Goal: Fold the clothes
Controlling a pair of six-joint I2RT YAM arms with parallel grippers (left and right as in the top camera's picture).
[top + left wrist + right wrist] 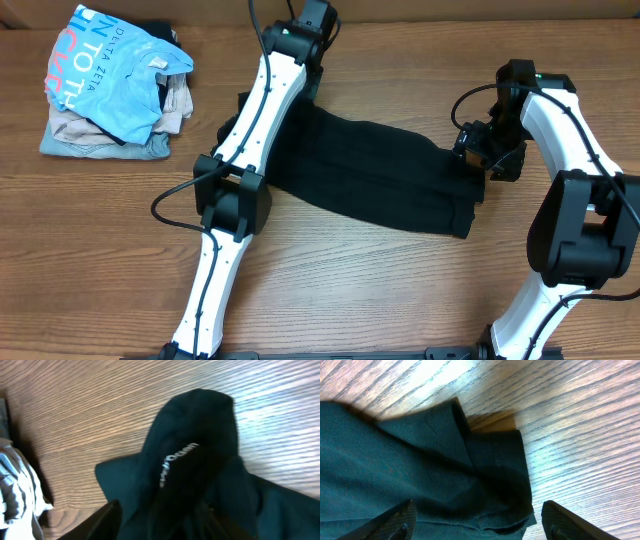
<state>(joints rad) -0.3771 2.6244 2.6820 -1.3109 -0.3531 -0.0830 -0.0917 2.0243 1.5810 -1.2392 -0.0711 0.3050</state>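
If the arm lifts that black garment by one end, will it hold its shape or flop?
Probably floppy: the black garment lies in soft, rumpled folds. Likely light, since its layers look thin. Pushed, its matte weave would probably bunch on the wooden table.

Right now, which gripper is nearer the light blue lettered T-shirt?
Left. The left gripper is over the end of the black soft garment nearest the light blue lettered T-shirt; the right gripper is over its opposite end, farther off.

Overhead slanting down on table (pixel 380 300), wrist views close above opposite ends of garment (pixel 380 180)
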